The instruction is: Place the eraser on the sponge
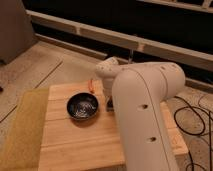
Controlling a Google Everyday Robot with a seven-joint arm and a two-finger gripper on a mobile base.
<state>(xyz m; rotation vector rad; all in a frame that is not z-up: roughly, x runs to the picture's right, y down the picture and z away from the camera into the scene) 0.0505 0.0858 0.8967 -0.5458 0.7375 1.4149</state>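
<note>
My big white arm (pixel 145 105) covers the middle and right of the wooden table (pixel 75 145). The gripper (pixel 109 104) shows only as a dark tip under the arm's wrist, low over the table just right of the black bowl (pixel 82 107). Both the eraser and the sponge are hidden from view, likely behind the arm. Whether the gripper holds anything cannot be seen.
A thin orange pen (pixel 91 86) lies near the table's back edge, behind the bowl. A yellow-green mat (pixel 22 130) borders the table's left side. Black cables (pixel 192 117) trail on the floor to the right. A ledge and dark wall run behind.
</note>
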